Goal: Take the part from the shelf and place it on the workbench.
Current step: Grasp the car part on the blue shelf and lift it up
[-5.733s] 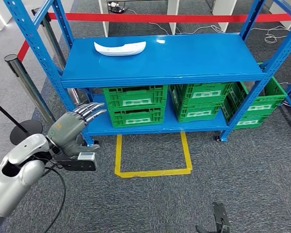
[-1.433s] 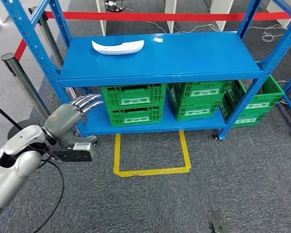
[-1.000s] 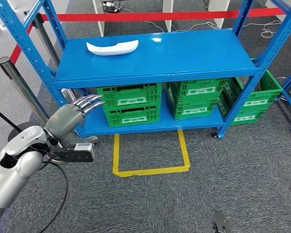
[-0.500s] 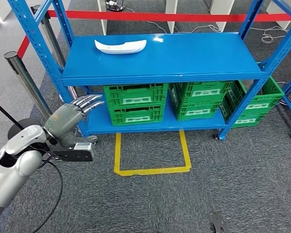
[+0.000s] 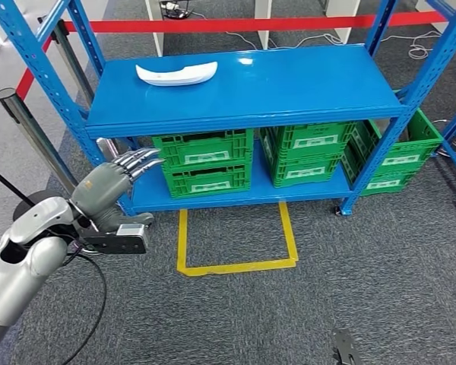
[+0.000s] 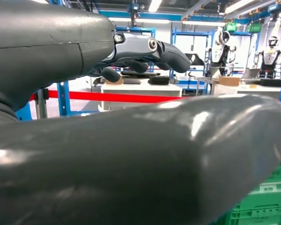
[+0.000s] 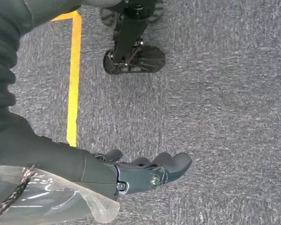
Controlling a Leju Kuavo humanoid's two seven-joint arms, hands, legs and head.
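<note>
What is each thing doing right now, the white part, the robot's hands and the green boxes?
white part: lying flat on the top shelf, untouched.
left hand: raised before the shelf, fingers straight, holding nothing.
right hand: hanging over the carpet, holding nothing.
green crates: stacked on the lower shelf.

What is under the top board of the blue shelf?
Under the top board green crates stand on the lower board. The board's front edge hides their tops, so their contents cannot be seen.

White labels on the green crates (image 5: 205,160) are unreadable
</note>
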